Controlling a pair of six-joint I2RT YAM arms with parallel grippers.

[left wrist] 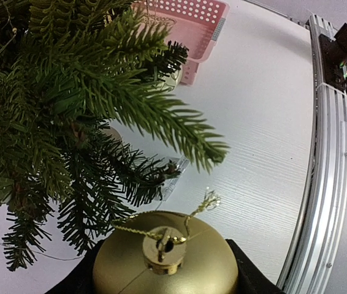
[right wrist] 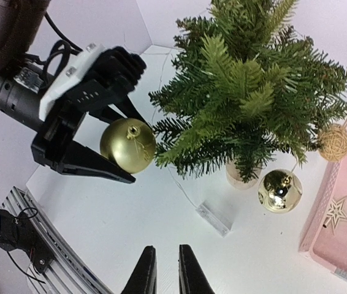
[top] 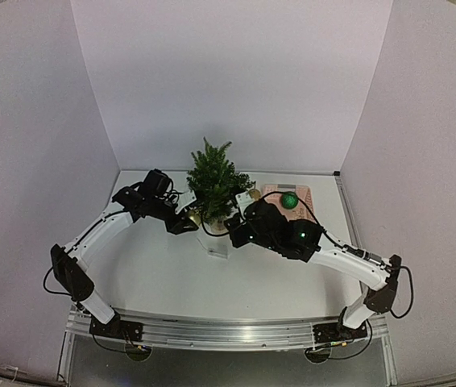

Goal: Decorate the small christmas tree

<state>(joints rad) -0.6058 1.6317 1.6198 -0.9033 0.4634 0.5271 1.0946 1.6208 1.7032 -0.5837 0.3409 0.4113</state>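
desk point(top: 276, 282): white.
small christmas tree point(top: 214, 181): upright, far middle of desk, between arms.
pink basket point(right wrist: 339, 233): right of tree.
left hand point(right wrist: 138, 150): clamps gold bauble point(right wrist: 127, 145) beside lower branches. Hanging step; next move likely needs cord looped over branch tip.
right hand point(right wrist: 167, 248): narrowly parted, empty.

Light: we see bright, even, soft shadows.
Glare: we spot highlights on the shiny gold bauble point(right wrist: 280, 191).
Edges: overhead view bows.

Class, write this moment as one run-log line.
left gripper: holding matte gold bauble beside tree | right gripper: barely parted, empty | shiny bauble, twine ball: hanging on tree
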